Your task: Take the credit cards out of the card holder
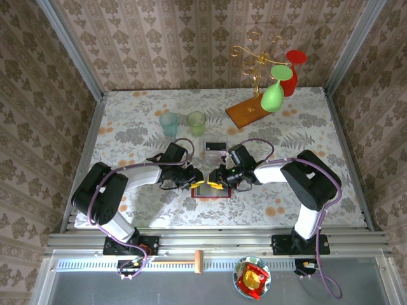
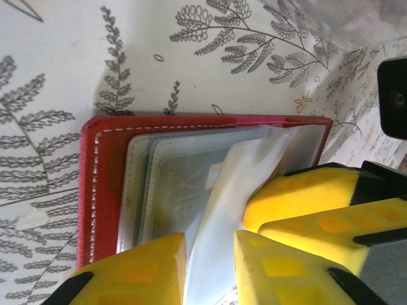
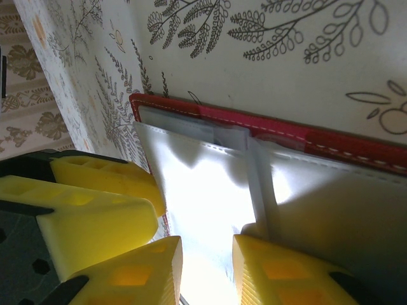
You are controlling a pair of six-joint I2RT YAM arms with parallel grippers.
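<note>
The red card holder (image 1: 206,192) lies open on the table between both arms. In the left wrist view its red cover (image 2: 105,190) frames greyish clear sleeves, and a pale card (image 2: 181,190) with faint lettering sits inside one. My left gripper (image 2: 210,244) is open a little, its yellow fingers either side of a lifted clear sleeve flap (image 2: 241,171). The right gripper's fingers (image 2: 299,203) press in from the right. In the right wrist view my right gripper (image 3: 206,244) stands slightly open over a bright white sleeve (image 3: 203,184) of the holder (image 3: 331,143).
Two translucent cups (image 1: 169,124) (image 1: 196,122) stand behind the left gripper (image 1: 193,180). A small clear plastic box with a black patch stands just behind, between the two grippers. At the back right, an orange-brown board (image 1: 247,113) carries a wire rack with green and red glasses.
</note>
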